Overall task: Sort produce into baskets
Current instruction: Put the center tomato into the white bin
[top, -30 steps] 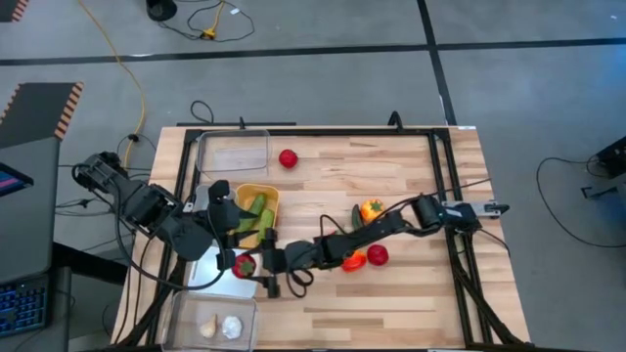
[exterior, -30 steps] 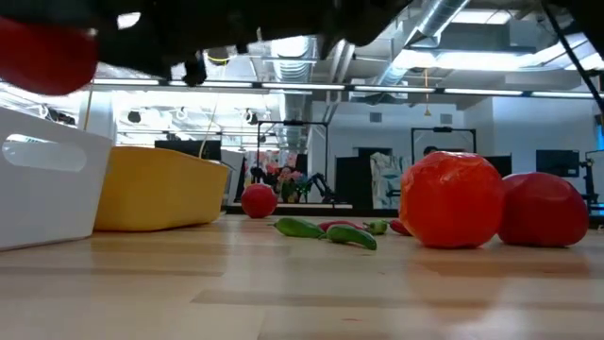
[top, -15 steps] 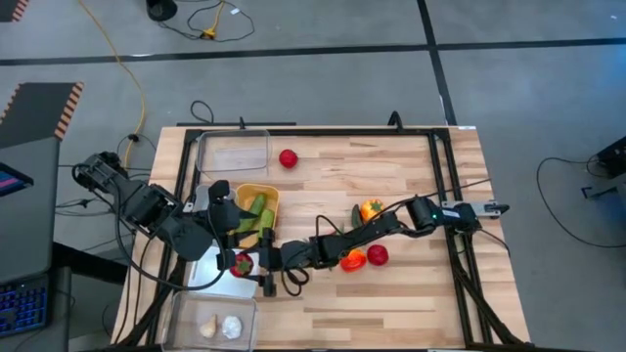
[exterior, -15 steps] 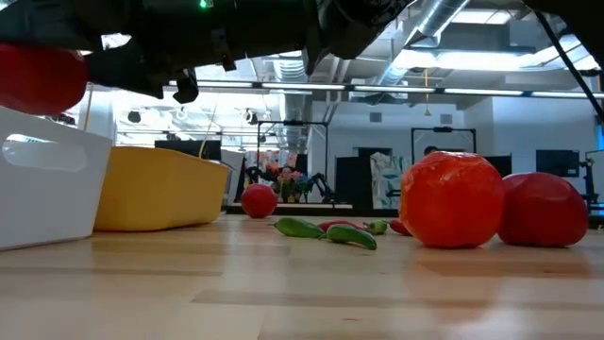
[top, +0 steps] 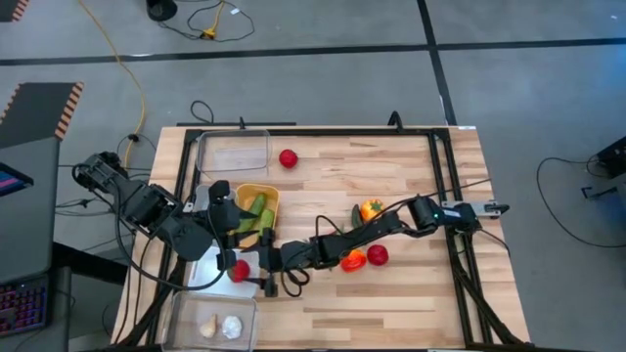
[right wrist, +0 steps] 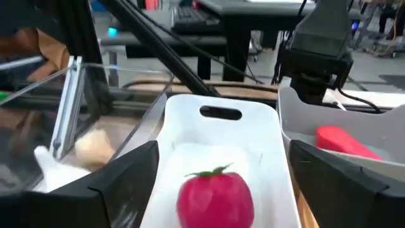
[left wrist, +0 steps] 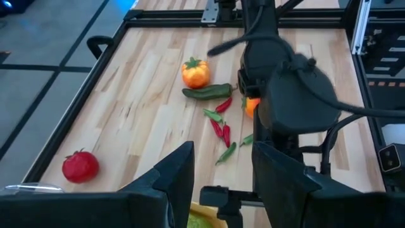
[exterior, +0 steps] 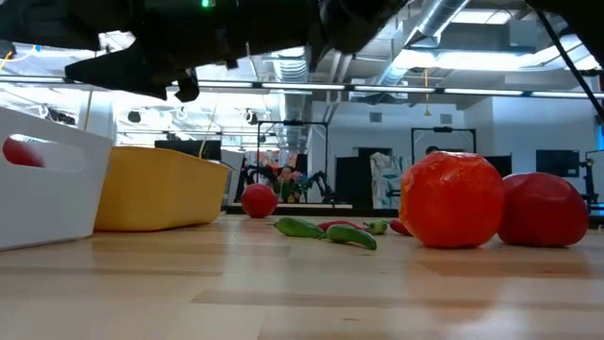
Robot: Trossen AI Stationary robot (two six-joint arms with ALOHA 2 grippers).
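- A round, glossy red tomato (right wrist: pixel 214 195) with a green stalk lay in the white basket (right wrist: pixel 266 136), a smooth plastic tray with rounded corners and a slot handle; in the high view this basket (top: pixel 211 272) sat at lower left, and in the low view the tomato (exterior: pixel 24 151) showed red through the handle slot at the left edge.
- The right gripper (top: pixel 262 273) hovered just over that basket, its two dark fingers (right wrist: pixel 111 183) spread wide with nothing between them and the tomato below the gap.
- Beside the white basket stood a grey basket (right wrist: pixel 354 158) with a red piece (right wrist: pixel 345 142) in it.
- A clear plastic basket (top: pixel 213 321) at the bottom left held two pale, lumpy garlic bulbs (top: pixel 221 327).
- The yellow basket (top: pixel 273 200), left of centre, held green cucumbers (top: pixel 257 211); the left gripper (top: pixel 227 217) waited over it, its fingers (left wrist: pixel 174 177) partly apart and empty.
- A second clear basket (top: pixel 233 153) stood at upper left, with a loose tomato (top: pixel 288 158) on the wood just right of it.
- On the pale planked table (top: pixel 391 303), right of centre, lay an orange-yellow pepper (top: pixel 371 209), an orange-red tomato (top: pixel 353 260) and a red tomato (top: pixel 378 255) touching.
- Thin red and green chillies (left wrist: pixel 221 130) and a dark green pepper (left wrist: pixel 207 92) lay scattered near the orange-yellow pepper.
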